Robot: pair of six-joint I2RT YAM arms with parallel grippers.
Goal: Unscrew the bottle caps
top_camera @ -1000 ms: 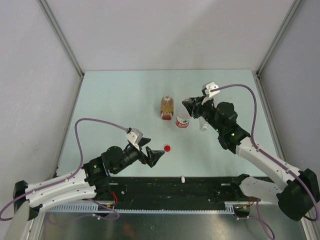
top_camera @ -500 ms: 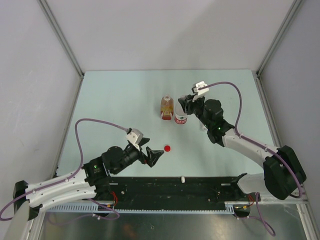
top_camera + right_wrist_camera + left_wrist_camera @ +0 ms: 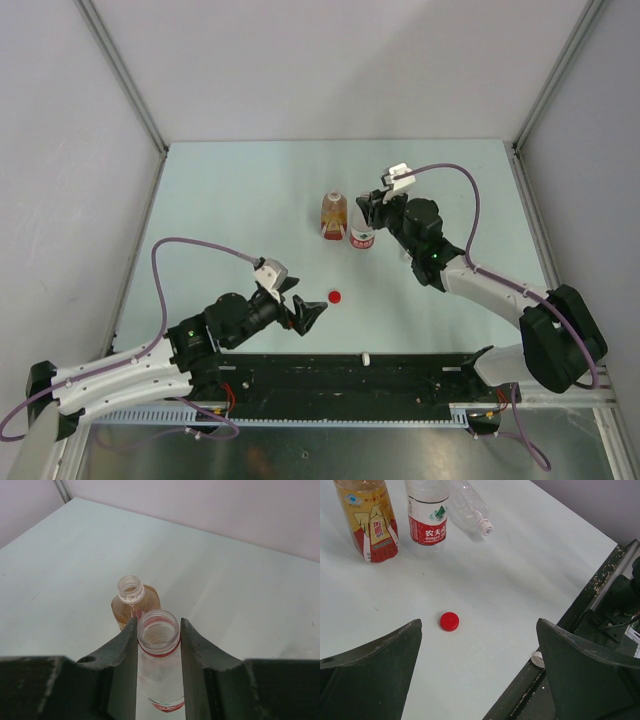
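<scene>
My right gripper (image 3: 158, 630) is shut on the neck of the red-and-white labelled bottle (image 3: 160, 680), which stands upright with an open mouth and no cap. Just behind it, the amber bottle (image 3: 132, 597) is also upright and uncapped. Seen from above, the labelled bottle (image 3: 362, 238) and the amber one (image 3: 334, 215) stand side by side, with the right gripper (image 3: 368, 213) over them. A red cap (image 3: 449, 621) lies loose on the table ahead of my open, empty left gripper (image 3: 479, 630). The plain bottle (image 3: 467, 502) lies on its side with its white cap (image 3: 484, 527) on.
A loose white cap (image 3: 537, 659) rests at the table's near edge on the black rail (image 3: 420, 375). Grey walls enclose the light table (image 3: 230, 200) on three sides. The right arm (image 3: 470, 280) reaches across the right half of the table.
Over the second, my right gripper shifted a little left and away with the labelled bottle, bringing it closer to the amber one. The left arm has stayed still.
</scene>
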